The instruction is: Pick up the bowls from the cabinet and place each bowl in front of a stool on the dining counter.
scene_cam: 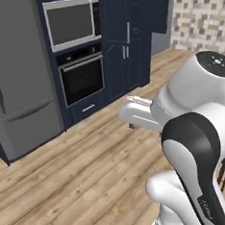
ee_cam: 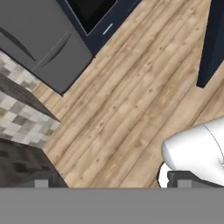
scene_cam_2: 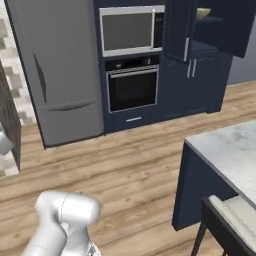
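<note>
Facing the cabinet (scene_cam_2: 200, 75) at twelve o'clock, door ajar for access, a tan bowl (scene_cam_2: 202, 13) seemingly sits inside; counter (scene_cam_2: 230, 150) at four o'clock; claw's spread cannot be told.

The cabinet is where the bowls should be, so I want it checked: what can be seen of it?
The cabinet is tall, dark navy, standing on the wood floor right of the built-in oven. Its lower arched-panel doors are shut, with slim silver bar handles. An upper door hangs open, showing a shelf recess with a tan-yellow bowl inside.

Navy cabinet (scene_cam_2: 200, 85), grey fridge (scene_cam_2: 60, 75), marble (white-grey veined) dining counter (scene_cam_2: 230, 150), tan bowl (scene_cam_2: 202, 13)
</note>
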Tool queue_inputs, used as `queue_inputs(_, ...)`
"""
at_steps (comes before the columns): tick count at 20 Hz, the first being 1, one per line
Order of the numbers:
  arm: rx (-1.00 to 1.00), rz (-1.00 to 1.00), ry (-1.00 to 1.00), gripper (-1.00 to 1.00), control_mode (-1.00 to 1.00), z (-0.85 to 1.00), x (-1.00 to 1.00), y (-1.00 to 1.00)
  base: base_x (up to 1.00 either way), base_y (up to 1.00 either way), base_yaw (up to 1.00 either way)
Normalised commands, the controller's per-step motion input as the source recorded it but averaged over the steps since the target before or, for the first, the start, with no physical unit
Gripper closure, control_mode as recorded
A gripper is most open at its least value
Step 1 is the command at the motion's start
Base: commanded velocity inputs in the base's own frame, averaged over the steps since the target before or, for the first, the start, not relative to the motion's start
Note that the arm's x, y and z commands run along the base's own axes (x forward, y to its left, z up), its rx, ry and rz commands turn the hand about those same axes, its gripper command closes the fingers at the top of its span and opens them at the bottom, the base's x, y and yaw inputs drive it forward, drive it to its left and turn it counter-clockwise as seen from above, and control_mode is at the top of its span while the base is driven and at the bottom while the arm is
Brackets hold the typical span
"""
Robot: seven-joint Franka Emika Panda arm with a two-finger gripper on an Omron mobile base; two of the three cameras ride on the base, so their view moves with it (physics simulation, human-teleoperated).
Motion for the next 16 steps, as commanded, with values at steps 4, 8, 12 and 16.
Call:
queue_inputs(4,0.00,0.00,0.00,-1.00,1.00,0.00,0.00,0.00,1.00,0.17,0.01)
queue_inputs(8,0.00,0.00,0.00,-1.00,1.00,0.00,0.00,0.00,1.00,0.15,0.00)
queue_inputs(12,0.00,0.00,0.00,-1.00,1.00,0.00,0.00,0.00,1.00,0.01,0.00)
queue_inputs(16,0.00,0.00,0.00,-1.00,1.00,0.00,0.00,0.00,1.00,0.03,-0.21)
